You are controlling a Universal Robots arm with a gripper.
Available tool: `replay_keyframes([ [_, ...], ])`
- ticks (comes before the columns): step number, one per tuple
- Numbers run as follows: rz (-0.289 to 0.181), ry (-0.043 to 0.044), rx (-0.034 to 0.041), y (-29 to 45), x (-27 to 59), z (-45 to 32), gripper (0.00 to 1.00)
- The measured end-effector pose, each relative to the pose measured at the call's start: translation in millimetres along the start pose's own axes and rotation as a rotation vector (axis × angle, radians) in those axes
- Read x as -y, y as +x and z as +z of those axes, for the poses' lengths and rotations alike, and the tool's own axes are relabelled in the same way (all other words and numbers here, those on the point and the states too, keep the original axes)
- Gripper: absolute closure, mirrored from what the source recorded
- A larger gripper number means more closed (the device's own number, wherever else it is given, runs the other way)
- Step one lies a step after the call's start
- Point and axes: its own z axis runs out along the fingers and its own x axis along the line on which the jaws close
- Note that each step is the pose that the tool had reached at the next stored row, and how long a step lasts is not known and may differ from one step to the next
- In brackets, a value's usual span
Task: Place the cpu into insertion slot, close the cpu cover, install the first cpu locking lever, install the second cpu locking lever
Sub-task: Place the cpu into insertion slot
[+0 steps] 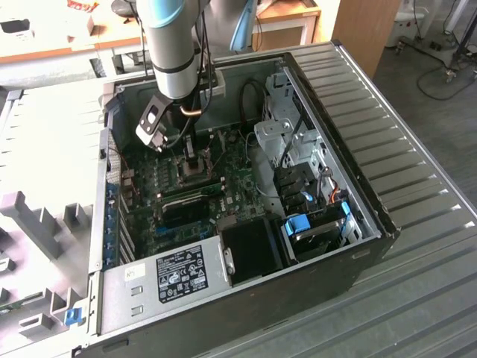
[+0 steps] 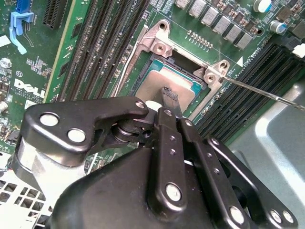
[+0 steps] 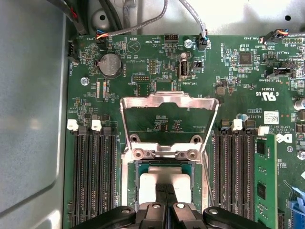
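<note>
The cpu lies flat inside the insertion slot on the motherboard, its dull metal top showing in both wrist views. The gripper hangs straight over it, shut, with its dark tips together at the middle of the chip's top. In the exterior view the gripper reaches down into the open computer case. The cpu cover stands raised off the slot on its hinge. A thin wire locking lever sticks out beside the slot, unlatched.
Long black memory slots flank the socket, with a green memory module on one side. The case wall is close by. The power supply, drive bays and cables crowd the case.
</note>
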Motion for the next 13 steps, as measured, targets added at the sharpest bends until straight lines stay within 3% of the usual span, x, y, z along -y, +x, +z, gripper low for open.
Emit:
replay_keyframes([
  [9, 0.000, -0.0005, -0.0006, 0.1, 0.0, 0.4, 0.90],
  [13, 0.000, -0.0001, -0.0002, 0.2, -0.4, -6.4, 0.90],
])
